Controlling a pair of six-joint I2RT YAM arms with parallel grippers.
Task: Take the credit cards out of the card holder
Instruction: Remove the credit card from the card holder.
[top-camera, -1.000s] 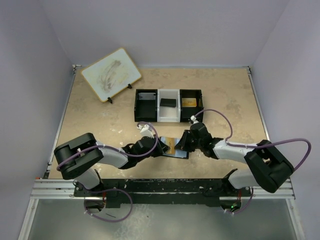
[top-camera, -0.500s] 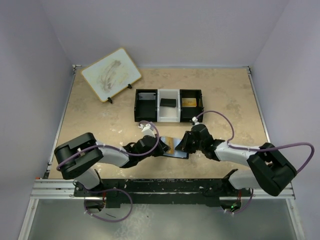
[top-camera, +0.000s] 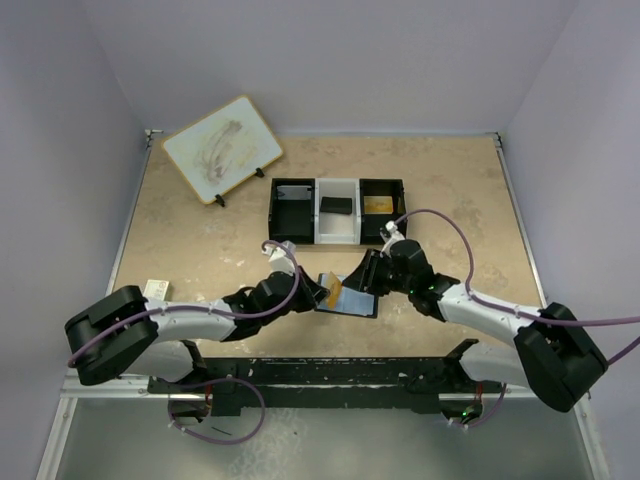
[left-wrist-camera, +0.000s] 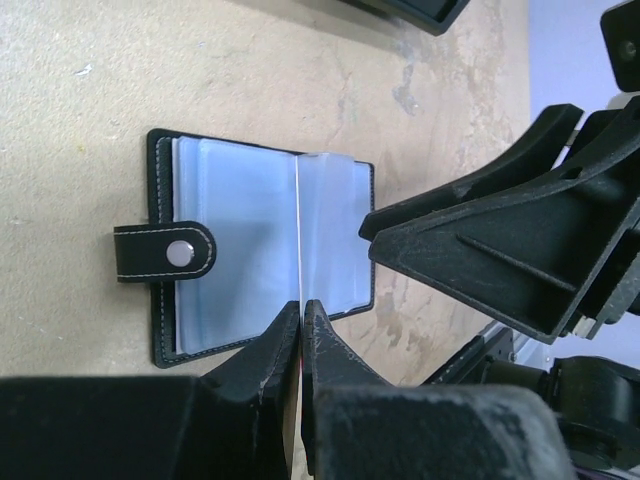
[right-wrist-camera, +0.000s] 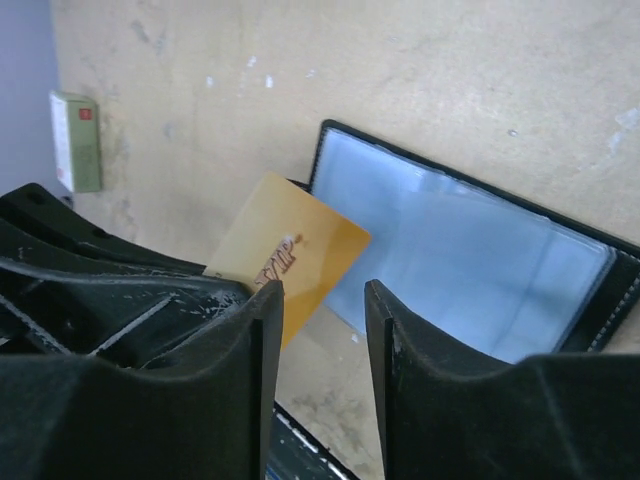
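Open card holder (left-wrist-camera: 240, 250) — gold card (right-wrist-camera: 290, 250) in left jaws

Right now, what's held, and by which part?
Left gripper pinches the gold card by one edge. Right gripper is open, holding nothing.

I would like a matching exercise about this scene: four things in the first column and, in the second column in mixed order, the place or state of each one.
Column one:
1. gold card
2. card holder
3. white-and-red box
4. dark flat item

Column two:
a. lies open on the table
b. in the middle compartment of the tray
c. pinched in the left claw
d. alone near the table's left edge

Pairs: 1-c, 2-a, 3-d, 4-b
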